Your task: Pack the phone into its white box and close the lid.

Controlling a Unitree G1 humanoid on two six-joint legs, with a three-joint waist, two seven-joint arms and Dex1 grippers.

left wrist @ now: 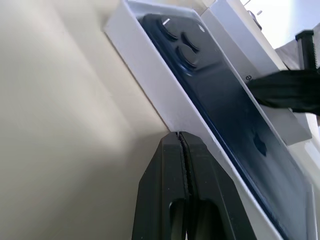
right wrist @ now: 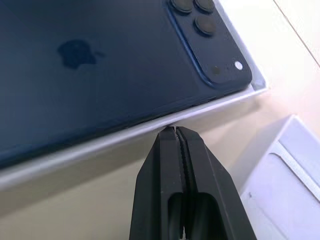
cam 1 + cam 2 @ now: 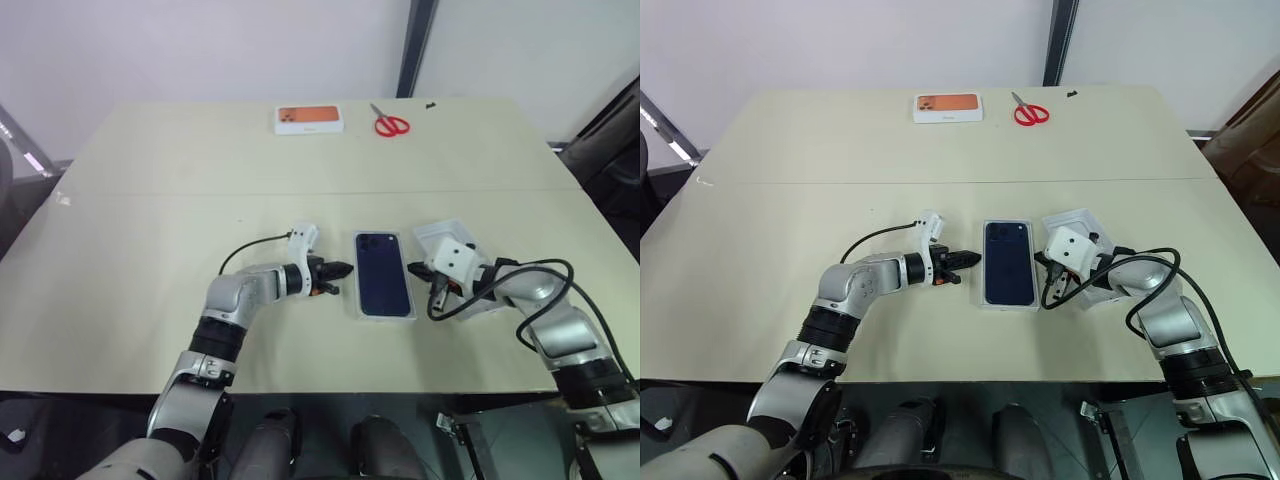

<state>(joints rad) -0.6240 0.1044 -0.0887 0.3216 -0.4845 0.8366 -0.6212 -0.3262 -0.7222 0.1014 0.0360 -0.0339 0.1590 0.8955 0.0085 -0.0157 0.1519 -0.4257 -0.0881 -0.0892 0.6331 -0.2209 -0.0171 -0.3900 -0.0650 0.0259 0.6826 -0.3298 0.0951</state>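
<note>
The dark navy phone lies back up inside the white box at the table's middle front, its camera cluster at the far end. My left gripper is shut and empty, its tip against the box's left wall. On the opposite side my right gripper is also shut and empty, with its tip at the box's right wall. The white lid lies open side up just right of the box, partly hidden behind my right wrist.
An orange-topped white box and red scissors lie at the far edge of the beige table. Black cables loop off both wrists. Broad bare tabletop stretches to the left and right.
</note>
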